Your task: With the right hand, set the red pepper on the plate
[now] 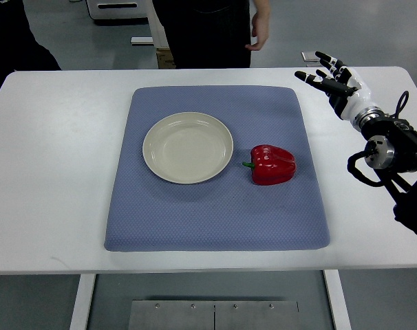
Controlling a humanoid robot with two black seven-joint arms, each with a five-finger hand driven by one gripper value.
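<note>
A red bell pepper (272, 165) lies on its side on the blue mat (215, 227), its green stem pointing left toward the plate. A cream round plate (188, 147) sits empty on the mat just left of the pepper, a small gap between them. My right hand (327, 75) hovers over the table's far right, up and to the right of the pepper, well apart from it. Its fingers are spread and hold nothing. The right arm comes in from the right edge. The left arm does not show.
The mat lies on a white table (50, 172). A person in dark clothes stands behind the far edge, one hand (259, 31) hanging near the table. Another dark figure (16, 41) is at the far left corner.
</note>
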